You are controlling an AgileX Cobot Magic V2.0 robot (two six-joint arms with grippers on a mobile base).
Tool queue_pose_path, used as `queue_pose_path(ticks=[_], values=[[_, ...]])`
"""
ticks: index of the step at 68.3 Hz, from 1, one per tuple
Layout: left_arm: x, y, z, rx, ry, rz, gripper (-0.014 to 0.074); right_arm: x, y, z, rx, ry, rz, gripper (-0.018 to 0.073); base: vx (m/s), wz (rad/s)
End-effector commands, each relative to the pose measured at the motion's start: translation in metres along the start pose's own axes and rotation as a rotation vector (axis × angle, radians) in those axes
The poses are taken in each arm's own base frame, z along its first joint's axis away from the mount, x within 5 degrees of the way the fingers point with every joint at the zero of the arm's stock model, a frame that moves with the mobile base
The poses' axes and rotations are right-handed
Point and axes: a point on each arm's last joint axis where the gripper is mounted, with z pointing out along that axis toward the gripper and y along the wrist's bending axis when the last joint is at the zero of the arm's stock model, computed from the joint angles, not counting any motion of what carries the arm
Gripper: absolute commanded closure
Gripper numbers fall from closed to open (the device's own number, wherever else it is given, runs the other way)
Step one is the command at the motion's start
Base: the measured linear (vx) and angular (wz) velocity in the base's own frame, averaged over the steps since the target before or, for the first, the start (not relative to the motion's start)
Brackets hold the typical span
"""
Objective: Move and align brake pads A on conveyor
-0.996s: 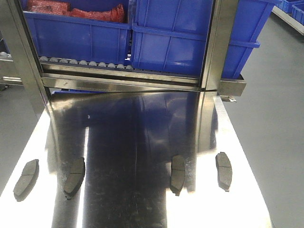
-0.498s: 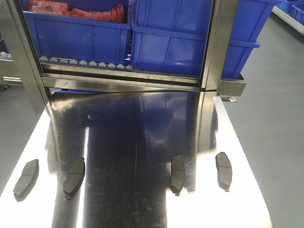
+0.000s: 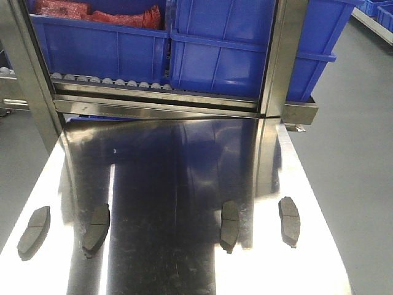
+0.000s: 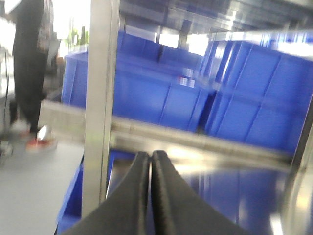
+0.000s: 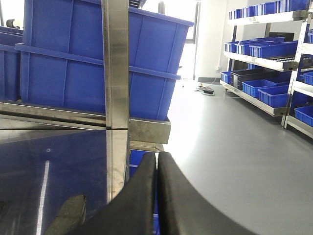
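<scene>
Four flat, dark grey-brown brake pads [image 3: 34, 232] [image 3: 96, 229] [image 3: 229, 225] [image 3: 290, 220] lie in a spaced row on the shiny mirror-like steel table [image 3: 184, 184]. The black left gripper [image 4: 150, 156] and the black right gripper [image 5: 157, 159] are both clenched, grasping nothing. Blue plastic bins [image 3: 221, 55] stand behind.

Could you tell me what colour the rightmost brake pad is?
The rightmost brake pad is dark grey-brown, clearest in the exterior front-facing view.

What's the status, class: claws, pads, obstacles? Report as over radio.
Left claw shut, empty. Right claw shut, empty. Four brake pads spread along steel table, none gripped. Conveyor in view.
</scene>
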Motion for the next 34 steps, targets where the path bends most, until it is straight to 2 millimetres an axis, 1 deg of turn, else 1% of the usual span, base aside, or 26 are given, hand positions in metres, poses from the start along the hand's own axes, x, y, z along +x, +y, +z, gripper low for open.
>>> queue_pose_path(ticks=[1, 5, 15, 21, 28, 34], values=[[-0.018, -0.003, 0.012, -0.002, 0.074, 0.023, 0.0602, -0.003, 0.000, -0.001, 0.003, -0.069, -0.015, 0.0571, 0.00, 0.00], [-0.018, -0.003, 0.021, -0.009, 0.167, 0.047, 0.0602, -0.003, 0.000, -0.001, 0.003, -0.069, -0.015, 0.0571, 0.00, 0.00], [-0.007, -0.002, 0.042, -0.026, 0.422, 0.063, 0.0602, -0.003, 0.000, -0.001, 0.003, -0.069, -0.015, 0.0571, 0.00, 0.00], [0.000, -0.002, 0.050, -0.035, 0.550, 0.047, 0.0602, -0.003, 0.000, -0.001, 0.003, -0.069, -0.015, 0.0571, 0.00, 0.00], [0.010, -0.001, 0.053, -0.054, 0.683, 0.018, 0.0602, -0.003, 0.000, -0.001, 0.003, -0.070, -0.015, 0.0571, 0.00, 0.00], [0.015, 0.000, 0.054, -0.060, 0.732, 0.021, 0.0602, -0.003, 0.000, -0.001, 0.003, -0.070, -0.015, 0.0571, 0.00, 0.00]])
